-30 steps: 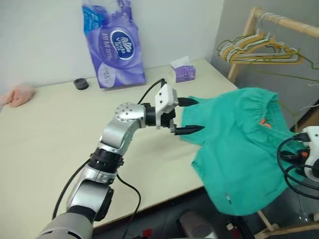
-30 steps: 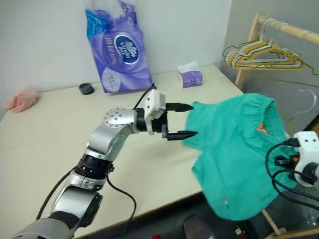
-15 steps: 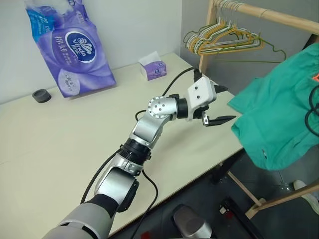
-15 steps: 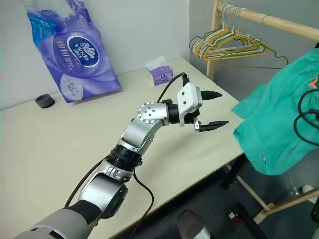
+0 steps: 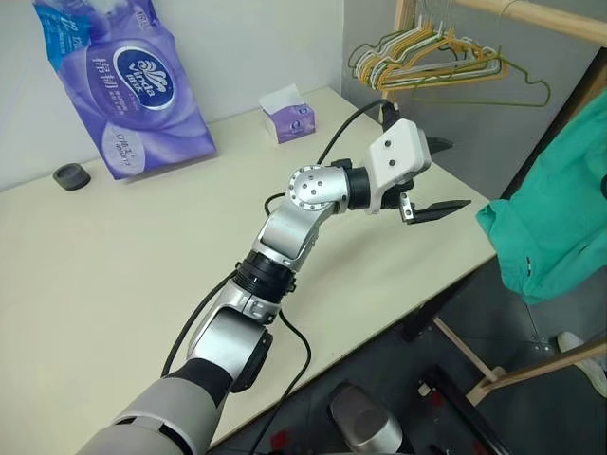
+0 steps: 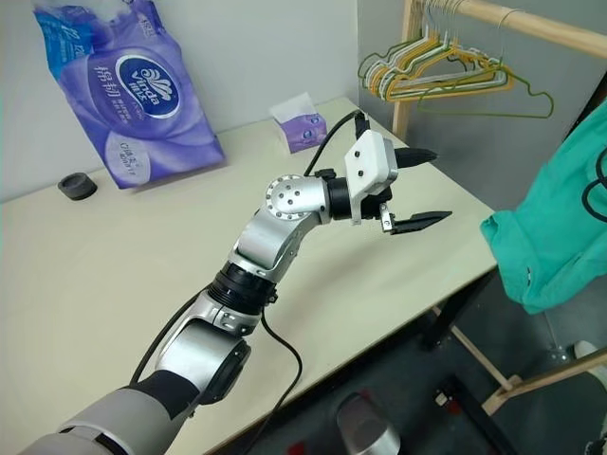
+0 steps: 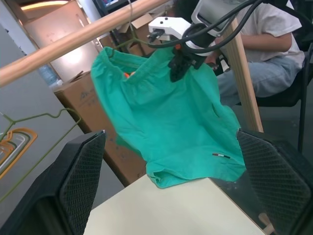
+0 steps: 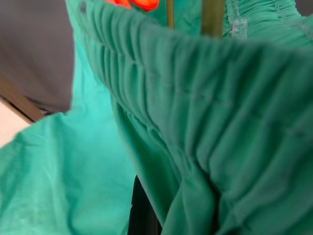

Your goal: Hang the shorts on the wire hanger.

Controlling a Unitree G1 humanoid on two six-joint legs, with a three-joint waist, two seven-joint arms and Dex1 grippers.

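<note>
The teal-green shorts [image 5: 555,227] hang in the air just beyond the table's right edge, below the wooden rod [image 7: 73,41]. My right gripper [image 7: 177,68] is shut on their gathered waistband [image 8: 220,98], next to the orange tag [image 8: 139,4]. Thin olive wire of the wire hanger [image 8: 212,14] runs inside the waistband, and a strand of it rises toward the rod. My left gripper [image 5: 455,175] is open and holds nothing. It points level at the shorts from over the table's right edge, a gap away from them. A small white mark [image 7: 221,155] sits near one hem.
Several other hangers [image 5: 436,66] hang on the rack's rod [image 5: 531,19]. On the cream table [image 5: 114,284] stand a purple tissue pack [image 5: 133,85], a small tissue box [image 5: 289,118] and a black cap [image 5: 71,175]. A seated person [image 7: 274,49] and cardboard boxes [image 7: 83,98] are behind the rack.
The view has swung right. The shorts left the table edge and rose rightward toward the rack in my right gripper. My open left gripper followed, right and a little up.
</note>
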